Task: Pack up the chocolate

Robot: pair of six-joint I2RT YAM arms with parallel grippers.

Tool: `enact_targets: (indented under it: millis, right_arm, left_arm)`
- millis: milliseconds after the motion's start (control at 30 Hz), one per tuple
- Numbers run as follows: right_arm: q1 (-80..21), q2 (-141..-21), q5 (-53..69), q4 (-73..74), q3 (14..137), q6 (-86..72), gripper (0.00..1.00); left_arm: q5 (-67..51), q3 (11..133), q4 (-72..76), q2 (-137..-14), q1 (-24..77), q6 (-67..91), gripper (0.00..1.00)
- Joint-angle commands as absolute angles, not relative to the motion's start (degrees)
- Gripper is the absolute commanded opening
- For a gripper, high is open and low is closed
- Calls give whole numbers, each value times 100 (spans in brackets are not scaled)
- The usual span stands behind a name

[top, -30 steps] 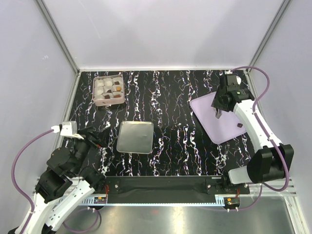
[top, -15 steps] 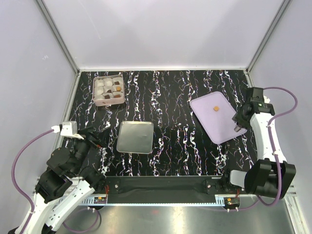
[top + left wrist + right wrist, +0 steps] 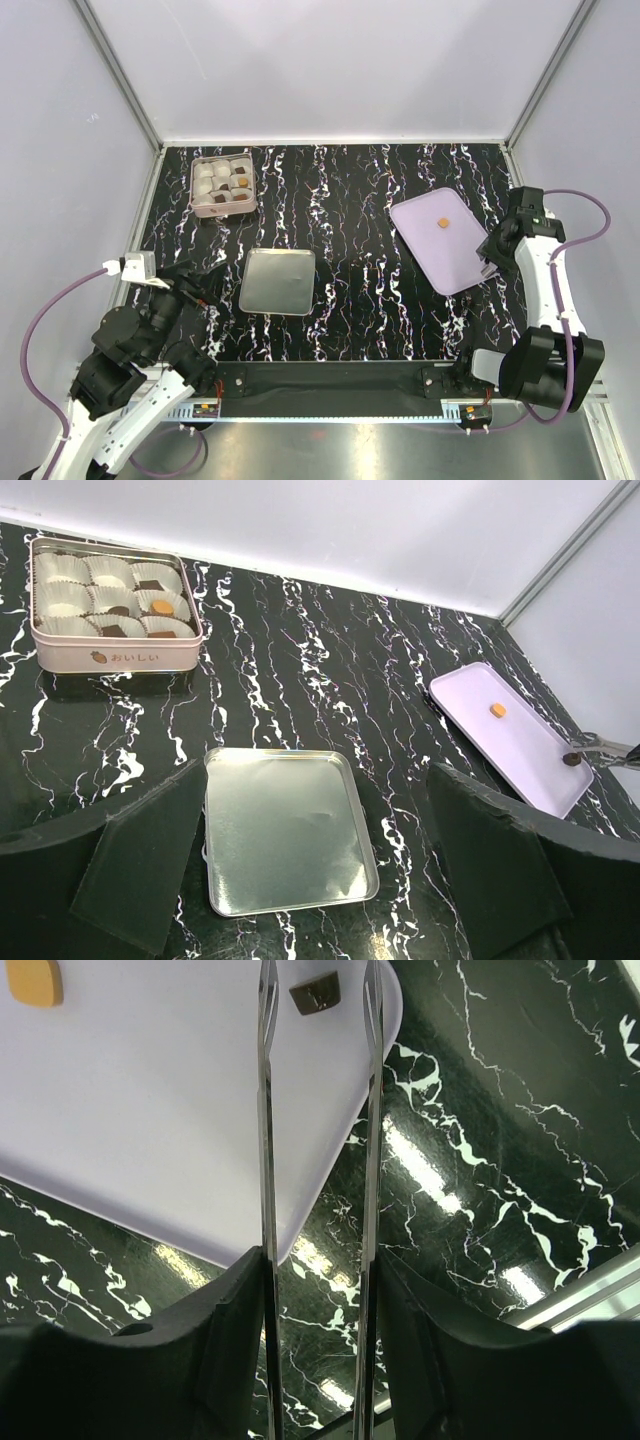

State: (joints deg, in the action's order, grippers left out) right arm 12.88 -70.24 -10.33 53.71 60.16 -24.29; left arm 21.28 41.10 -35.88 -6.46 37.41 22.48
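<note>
Table [image 3: 360, 200]: black marble with white veins, everything laid out on it, both arms bolted at the near edge.
Lavender tray [image 3: 440, 255]: flat on the right side, turned at an angle, with two loose pieces on it, well apart from each other.
Silver lid [image 3: 277, 281]: shiny and shallow, lying left of centre on the marble, well apart from the tray.
Pink tin [image 3: 115, 658]: far left corner, lettering on its near wall, packed with cups in rows.
Left gripper [image 3: 315, 810]: raised at the near left, fingers spread wide, gripping nothing, looking out over the lid.
Right gripper [image 3: 318, 972]: down over the tray's near right edge, two long thin metal tines reaching out, jaws apart, with a clear gap on each side of the piece between them.
Paper cups [image 3: 62, 570]: white and fluted, some holding a piece, others showing only paper.
Chocolates in the tin [image 3: 150, 585]: mostly dark brown, one tan-orange, one to a cup, on the tin's right side.
Tan chocolate [image 3: 441, 221]: small, in the far half of the tray, well clear of the tines.
Dark chocolate [image 3: 314, 995]: right by the tray's rim, between the tine tips, resting on the tray, not pinched.
</note>
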Motion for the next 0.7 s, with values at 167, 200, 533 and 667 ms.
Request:
enact_targets:
  millis: [167, 200, 533, 667]
  right_arm:
    - [1310, -6882, -791, 5159, 5880, -2522, 52]
    - [1310, -6908, -800, 5150, 5880, -2522, 52]
    - [1310, -7145, -694, 4957, 5836, -2575, 51]
    - [1310, -7251, -712, 4939, 5810, -2584, 51]
  left_arm:
    - [1978, 4131, -3270, -606, 3735, 2215, 99]
    - [1978, 4131, -3261, -598, 3735, 2215, 99]
    - [1995, 4140, -3261, -598, 3735, 2215, 99]
    - [2004, 4140, -3269, -580, 3735, 2224, 99]
